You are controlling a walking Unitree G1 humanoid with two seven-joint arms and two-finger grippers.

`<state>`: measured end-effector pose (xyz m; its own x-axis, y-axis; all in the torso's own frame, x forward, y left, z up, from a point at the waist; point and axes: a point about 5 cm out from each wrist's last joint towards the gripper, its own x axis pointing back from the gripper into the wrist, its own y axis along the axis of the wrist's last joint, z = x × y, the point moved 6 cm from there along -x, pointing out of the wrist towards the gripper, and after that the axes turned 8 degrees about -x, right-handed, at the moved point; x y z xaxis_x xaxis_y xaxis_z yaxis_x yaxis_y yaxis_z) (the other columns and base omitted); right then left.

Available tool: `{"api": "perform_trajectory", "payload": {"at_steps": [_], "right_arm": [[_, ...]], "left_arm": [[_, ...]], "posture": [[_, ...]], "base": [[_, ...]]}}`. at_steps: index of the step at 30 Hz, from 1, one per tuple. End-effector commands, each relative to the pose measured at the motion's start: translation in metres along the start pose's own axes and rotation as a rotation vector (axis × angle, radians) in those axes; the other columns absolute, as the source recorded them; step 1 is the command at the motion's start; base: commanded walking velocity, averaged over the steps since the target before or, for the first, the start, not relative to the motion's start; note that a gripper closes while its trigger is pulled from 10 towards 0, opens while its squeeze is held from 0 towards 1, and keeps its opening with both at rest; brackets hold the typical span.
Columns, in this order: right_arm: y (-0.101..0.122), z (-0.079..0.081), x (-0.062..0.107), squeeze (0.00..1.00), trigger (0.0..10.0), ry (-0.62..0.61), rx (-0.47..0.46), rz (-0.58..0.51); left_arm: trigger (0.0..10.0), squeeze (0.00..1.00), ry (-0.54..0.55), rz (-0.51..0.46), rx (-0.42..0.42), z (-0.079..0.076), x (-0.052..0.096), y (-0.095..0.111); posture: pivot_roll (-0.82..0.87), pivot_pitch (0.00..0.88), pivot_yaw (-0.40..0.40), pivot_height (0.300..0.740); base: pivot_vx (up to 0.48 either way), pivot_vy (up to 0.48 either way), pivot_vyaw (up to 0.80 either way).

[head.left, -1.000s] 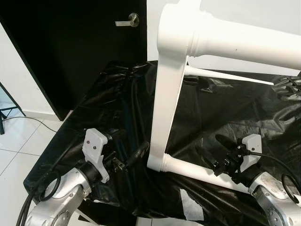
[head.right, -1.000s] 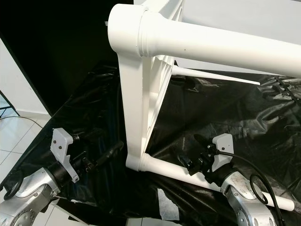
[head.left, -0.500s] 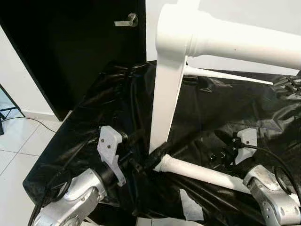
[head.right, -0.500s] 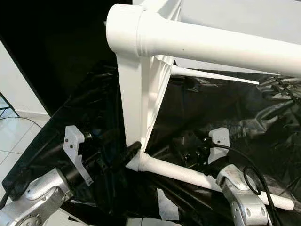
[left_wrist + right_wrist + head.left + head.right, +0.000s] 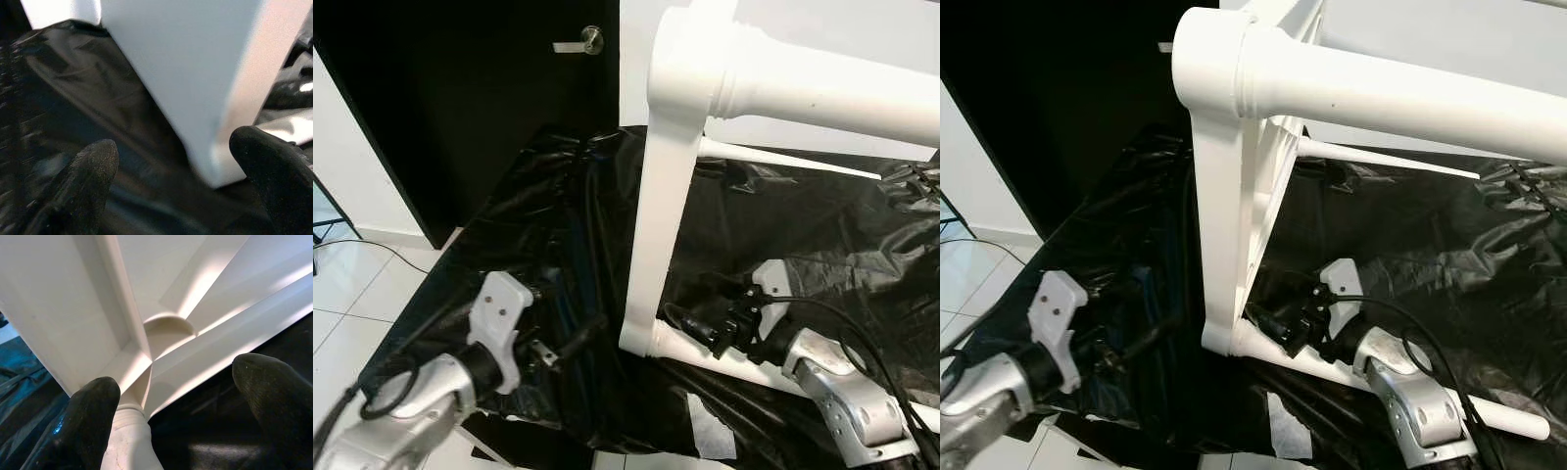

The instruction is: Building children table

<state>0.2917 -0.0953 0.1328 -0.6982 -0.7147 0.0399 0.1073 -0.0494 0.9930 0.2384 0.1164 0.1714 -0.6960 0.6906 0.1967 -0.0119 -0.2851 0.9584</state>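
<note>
Here, white table [image 5: 658, 225] tipped sideways

The table frame [image 5: 658, 225] stands on the sheet-covered surface [image 5: 822, 225]; left hand [image 5: 570, 345] at 9 o'clock of its base, right hand [image 5: 690, 323] at 4, door [image 5: 460, 98] at 11.

One white tabletop [image 5: 658, 211] stands on edge at the frame's centre. Three white table legs show: one [image 5: 822, 93] across the upper right, one thin-looking [image 5: 783, 162] behind it, one [image 5: 1400, 387] along the lower right. One black plastic sheet [image 5: 803, 235] lies beneath. Two grippers appear: left gripper [image 5: 573, 343] lower left, right gripper [image 5: 690, 321] lower centre. One door handle [image 5: 579, 41] sits at top.
</note>
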Motion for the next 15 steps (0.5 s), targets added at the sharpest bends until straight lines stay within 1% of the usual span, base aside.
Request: {"api": "perform_trajectory", "payload": {"at_steps": [1, 2, 4, 5, 8, 10, 12, 14, 15], "right_arm": [[-0.007, -0.002, 0.0, 0.0, 10.0, 0.011, -0.012, 0.04], [-0.008, -0.002, 0.0, 0.0, 10.0, 0.02, -0.003, 0.053], [-0.008, -0.002, 0.0, 0.0, 10.0, 0.02, -0.003, 0.053], [-0.01, -0.002, 0.001, 0.0, 10.0, 0.031, 0.0, 0.068], [-0.013, -0.001, 0.002, 0.0, 10.0, 0.051, 0.011, 0.086], [-0.014, -0.003, -0.004, 0.0, 10.0, 0.069, 0.025, 0.093], [-0.014, -0.003, -0.007, 0.0, 10.0, 0.078, 0.033, 0.095], [-0.013, -0.001, -0.017, 0.0, 10.0, 0.099, 0.041, 0.088], [-0.013, -0.001, -0.017, 0.0, 10.0, 0.099, 0.041, 0.088]], "left_arm": [[10.0, 0.0, -0.15, 0.007, -0.034, -0.009, 0.006, 0.0], [10.0, 0.0, -0.145, 0.01, -0.049, -0.005, 0.008, 0.001], [10.0, 0.0, -0.145, 0.01, -0.049, -0.005, 0.008, 0.001], [10.0, 0.0, -0.135, 0.008, -0.044, -0.001, 0.01, 0.003], [10.0, 0.0, -0.133, -0.007, -0.032, 0.003, 0.013, 0.007], [10.0, 0.0, -0.151, -0.022, -0.02, 0.0, 0.014, 0.011], [10.0, 0.0, -0.156, -0.025, -0.019, 0.0, 0.015, 0.011], [10.0, 0.0, -0.159, -0.026, -0.019, -0.001, 0.015, 0.012], [10.0, 0.0, -0.159, -0.026, -0.019, -0.001, 0.015, 0.012]], "posture": [[0.08, 0.033, -0.052, 0.74], [0.07, 0.045, -0.051, 0.74], [0.07, 0.045, -0.051, 0.74], [0.07, 0.053, -0.052, 0.74], [0.07, 0.056, -0.049, 0.74], [0.07, 0.057, -0.05, 0.74], [0.07, 0.057, -0.05, 0.74], [0.07, 0.061, -0.05, 0.74], [0.07, 0.061, -0.05, 0.74]], "base": [[0.0, 0.0, 0.0], [0.0, 0.0, 0.0], [0.0, 0.0, 0.0], [0.0, 0.0, 0.0], [0.0, 0.0, 0.0], [0.0, 0.0, 0.0], [0.0, 0.0, 0.0], [0.0, 0.0, 0.0], [0.0, 0.0, 0.0]]}}
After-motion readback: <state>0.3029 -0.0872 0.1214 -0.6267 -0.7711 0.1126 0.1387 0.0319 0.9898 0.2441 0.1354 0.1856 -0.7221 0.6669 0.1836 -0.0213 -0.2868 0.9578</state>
